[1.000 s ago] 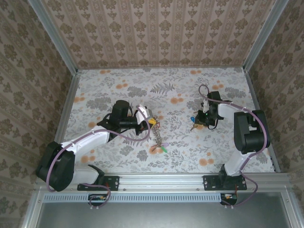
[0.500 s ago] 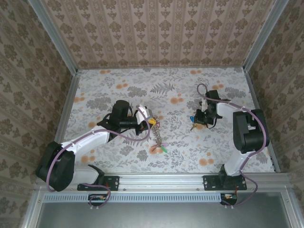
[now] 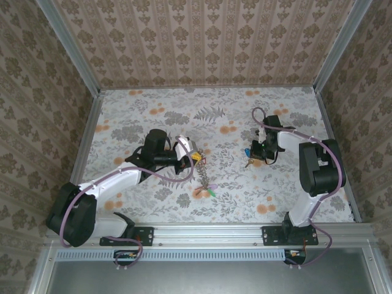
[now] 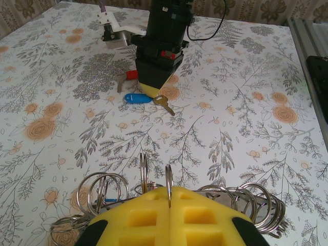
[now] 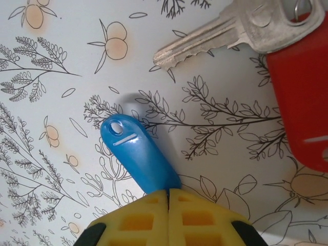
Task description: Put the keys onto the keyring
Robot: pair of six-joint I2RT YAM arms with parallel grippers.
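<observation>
The keyring (image 3: 205,184) hangs as a chain of rings and coloured tags from my left gripper (image 3: 195,157). In the left wrist view the yellow fingers (image 4: 168,188) are shut on one thin ring, with several more rings (image 4: 102,190) bunched on either side. Farther right on the table lie the keys. My right gripper (image 3: 252,154) stands over the blue-tagged one (image 3: 247,152). Seen from the right wrist, the blue tag (image 5: 136,148) runs in under my shut gripper (image 5: 168,193). The red tag (image 5: 302,97) and its silver key (image 5: 225,33) lie loose beside it.
The floral tabletop (image 3: 153,110) is walled by patterned panels at the back and sides, with a metal rail (image 3: 245,231) along the near edge. In the left wrist view the right arm (image 4: 163,31) stands upright over the blue tag (image 4: 137,98).
My right gripper's fingers have come together over the near end of the blue tag, and the right wrist has shifted slightly. The left arm and the keyring have stayed still.
</observation>
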